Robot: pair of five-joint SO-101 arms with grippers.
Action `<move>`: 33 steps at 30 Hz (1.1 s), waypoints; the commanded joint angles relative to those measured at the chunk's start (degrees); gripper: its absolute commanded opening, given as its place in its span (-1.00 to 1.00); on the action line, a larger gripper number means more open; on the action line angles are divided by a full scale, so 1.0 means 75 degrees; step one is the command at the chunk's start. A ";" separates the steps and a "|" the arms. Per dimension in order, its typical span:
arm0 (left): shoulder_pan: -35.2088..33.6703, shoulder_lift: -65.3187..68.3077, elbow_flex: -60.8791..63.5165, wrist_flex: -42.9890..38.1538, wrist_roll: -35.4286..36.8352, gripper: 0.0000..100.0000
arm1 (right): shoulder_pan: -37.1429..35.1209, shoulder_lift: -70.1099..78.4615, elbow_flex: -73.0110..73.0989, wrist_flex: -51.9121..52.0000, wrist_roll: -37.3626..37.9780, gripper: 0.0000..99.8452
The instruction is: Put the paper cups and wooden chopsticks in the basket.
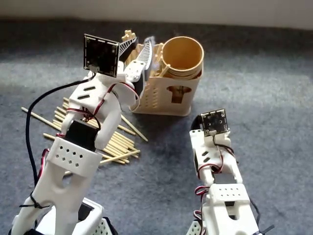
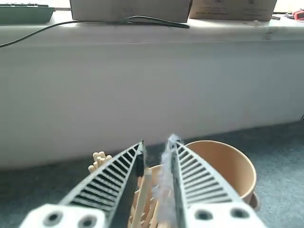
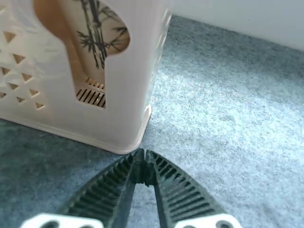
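High view: the left gripper point(image 1: 139, 46) sits over the basket point(image 1: 168, 100) at upper centre, with the paper cups point(image 1: 183, 56) inside. Loose chopsticks point(image 1: 98, 139) lie on the surface point(image 1: 264, 98) at left.

Left wrist view: the jaws are part open, with no chopstick pinched.

Right wrist view: the right gripper point(image 3: 143, 166), jaws pressed together, is near the basket's base and could nudge it.

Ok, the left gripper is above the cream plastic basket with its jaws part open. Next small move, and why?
Probably draw the left gripper back from the basket, since the wooden chopstick is released. The gripper's fingers stand apart over the cream plastic basket, beside the tan paper cup already inside. More loose chopsticks wait on the grey carpet.
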 commanded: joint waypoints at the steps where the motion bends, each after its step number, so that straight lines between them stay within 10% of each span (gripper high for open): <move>1: -0.0064 -0.0053 -0.0018 0.0059 -0.0059 -0.78 | -0.0064 -0.0111 -0.0123 -0.0240 0.0070 -0.95; 33: -0.0990 -0.1940 0.0311 0.4759 -0.0082 -0.79 | -0.0064 -0.0100 -0.0111 -0.0229 0.0070 -0.95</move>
